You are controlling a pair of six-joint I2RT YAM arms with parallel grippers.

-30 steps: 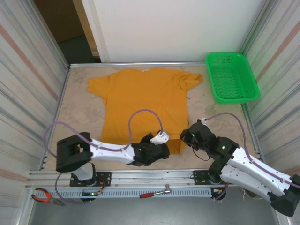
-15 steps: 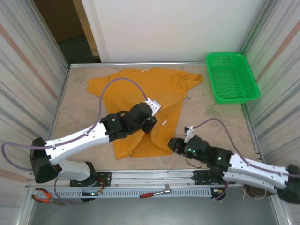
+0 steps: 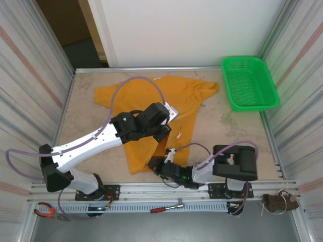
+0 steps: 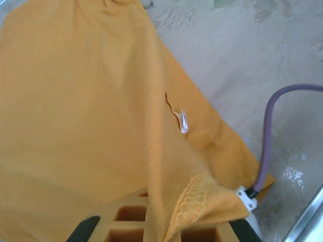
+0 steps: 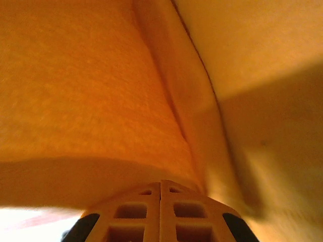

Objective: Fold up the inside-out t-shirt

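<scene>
1. Orange cotton is pinched between the jaws of my left gripper (image 4: 167, 227). They are clamped on a hem fold of the inside-out t-shirt (image 3: 151, 96), held up off the table (image 3: 227, 136), well to the near-left of the green basket (image 3: 250, 83).
2. My right gripper (image 5: 160, 199) has its jaws pressed together, low at the shirt's near edge and farther from the basket than the left one. Cloth drapes over its tips, and I cannot tell whether a ply is pinched.
3. The shirt lies left of the basket. Its collar and sleeves are flat at the basket's level, and the near half is drawn up into a ridge. A white care label (image 4: 183, 121) shows on the seam.
4. What worries me:
   - The left grip looks to hold only a thin fold, but I judge a pull could drag the whole shirt rather than lay a clean fold.
   - If the right jaws hold nothing, that corner will likely slump and crease.
   - The purple cable (image 4: 267, 146) hangs close to the cloth and might snag it.
5. The table is mottled, stone-look beige. Ribbed panel walls (image 3: 30, 75) flank it, one just beyond the basket. Pliers (image 3: 48, 209) lie on the near rail, far from the basket.
</scene>
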